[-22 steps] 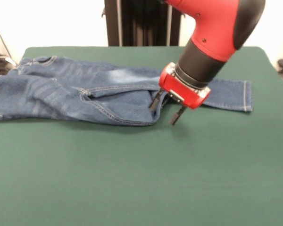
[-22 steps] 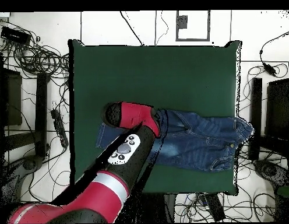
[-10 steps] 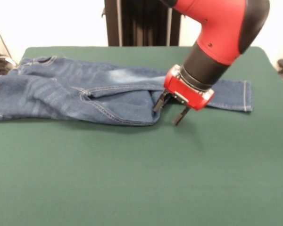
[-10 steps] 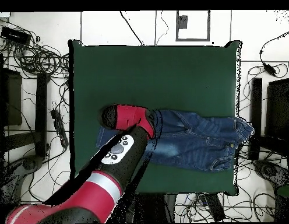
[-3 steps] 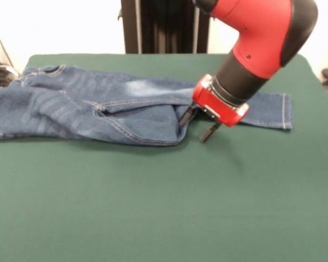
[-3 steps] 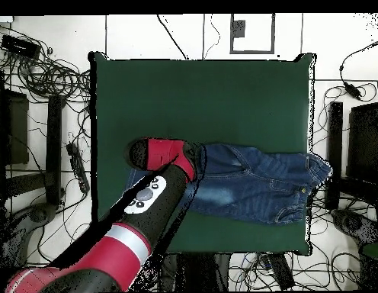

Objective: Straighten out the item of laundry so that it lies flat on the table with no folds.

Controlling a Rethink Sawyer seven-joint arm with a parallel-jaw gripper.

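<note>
The item of laundry (image 5: 98, 109) is a small pair of blue jeans lying across the far part of the green table (image 5: 153, 207), waist at the left. One leg runs out to a hem at the right; the nearer leg ends in a folded edge near the middle. My gripper (image 5: 197, 124) hangs open just right of that folded edge, one finger (image 5: 184, 116) against the denim, the other (image 5: 210, 131) over bare cloth. Nothing is held. In the overhead view the jeans (image 6: 253, 183) lie right of the arm's red head, which hides the fingers.
The jeans' waist reaches the table's edge (image 6: 309, 164) in the overhead view. Cables (image 6: 47, 76) and dark equipment lie on the floor around the table. The broad green surface (image 6: 200, 99) stretches away from the robot's side.
My gripper has drifted a little to the right in the front view and stayed open. The jeans have not moved.
</note>
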